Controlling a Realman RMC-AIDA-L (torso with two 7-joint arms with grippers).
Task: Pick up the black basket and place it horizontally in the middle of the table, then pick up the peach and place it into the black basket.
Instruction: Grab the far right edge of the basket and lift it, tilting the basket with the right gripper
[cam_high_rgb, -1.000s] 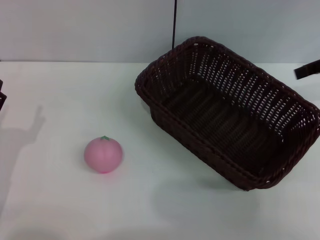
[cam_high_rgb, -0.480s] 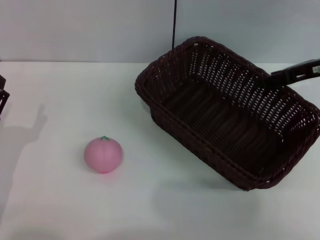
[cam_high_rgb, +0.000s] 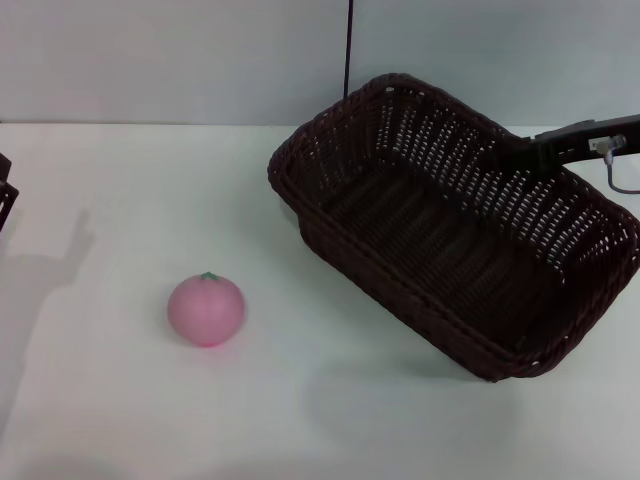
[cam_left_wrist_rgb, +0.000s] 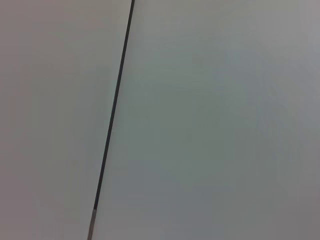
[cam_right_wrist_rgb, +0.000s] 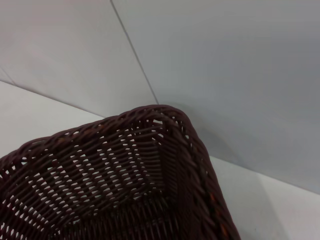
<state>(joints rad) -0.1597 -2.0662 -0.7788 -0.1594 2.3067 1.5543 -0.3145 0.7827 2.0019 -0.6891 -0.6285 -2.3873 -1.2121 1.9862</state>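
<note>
The black basket (cam_high_rgb: 450, 250) stands on the white table (cam_high_rgb: 130, 180) at the right, set diagonally, open side up and empty. The right wrist view shows one of its corners (cam_right_wrist_rgb: 165, 150) from close above, with none of my fingers in the picture. The pink peach (cam_high_rgb: 206, 310) lies on the table at the front left, well apart from the basket. My right gripper (cam_high_rgb: 545, 150) reaches in from the right edge, its tip at the basket's far long rim. My left gripper (cam_high_rgb: 4, 190) shows only as a dark sliver at the left edge, far from both.
A pale wall (cam_high_rgb: 180, 60) with a dark vertical seam (cam_high_rgb: 348, 45) stands behind the table. The left wrist view shows only that wall and seam (cam_left_wrist_rgb: 112, 120). Arm shadows lie on the table at the left (cam_high_rgb: 50, 270).
My right gripper has moved in from the right edge leftward to the basket's far rim. The basket and the peach have hardly moved. The left arm stays put.
</note>
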